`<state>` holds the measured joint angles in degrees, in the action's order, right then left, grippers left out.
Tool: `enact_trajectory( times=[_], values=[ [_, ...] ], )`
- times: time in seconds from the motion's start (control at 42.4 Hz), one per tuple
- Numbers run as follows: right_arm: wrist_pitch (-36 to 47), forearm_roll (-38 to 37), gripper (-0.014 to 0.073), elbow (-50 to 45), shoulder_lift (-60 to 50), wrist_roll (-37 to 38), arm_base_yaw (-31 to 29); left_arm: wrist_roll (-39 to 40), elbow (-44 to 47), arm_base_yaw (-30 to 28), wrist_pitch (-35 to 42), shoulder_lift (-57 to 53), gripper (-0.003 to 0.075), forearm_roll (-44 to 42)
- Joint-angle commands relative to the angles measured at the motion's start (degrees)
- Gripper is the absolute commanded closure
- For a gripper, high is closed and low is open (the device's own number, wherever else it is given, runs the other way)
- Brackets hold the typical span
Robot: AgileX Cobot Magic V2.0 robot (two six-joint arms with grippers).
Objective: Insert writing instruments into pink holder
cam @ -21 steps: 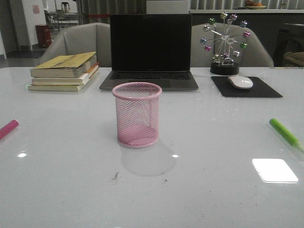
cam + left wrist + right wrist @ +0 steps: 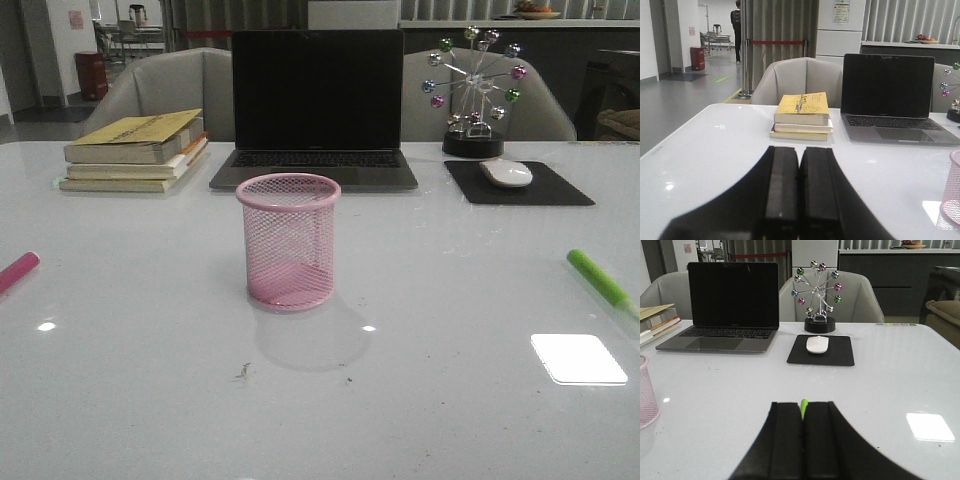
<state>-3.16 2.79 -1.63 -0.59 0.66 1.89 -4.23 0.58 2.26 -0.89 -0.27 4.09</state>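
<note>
The pink holder stands upright and empty at the table's middle; its edge also shows in the left wrist view and the right wrist view. A magenta marker is held up in the air at the far left edge. A lime green marker is held up in the air at the far right. Neither gripper shows in the front view. My left gripper is shut on the magenta marker. My right gripper is shut too; the green marker's tip peeks past its fingertips, held between them.
A stack of books sits back left, an open laptop behind the holder, and a mouse on a black pad back right. A ball ornament stands behind the pad. Chairs line the far edge.
</note>
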Motion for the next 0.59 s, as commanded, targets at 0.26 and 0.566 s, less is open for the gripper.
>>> enact_trajectory(
  times=[0.26, 0.566],
  values=[
    [5.79, 0.00, 0.0536, 0.70, -1.28, -0.66, -0.35, 0.46, -0.06, -0.13, 5.84, -0.96, 0.0629, 0.45],
    [8.49, 0.00, 0.0536, 3.59, -1.28, -0.66, -0.35, 0.46, -2.72, 0.09, 11.66, -0.96, 0.0629, 0.45]
  ],
)
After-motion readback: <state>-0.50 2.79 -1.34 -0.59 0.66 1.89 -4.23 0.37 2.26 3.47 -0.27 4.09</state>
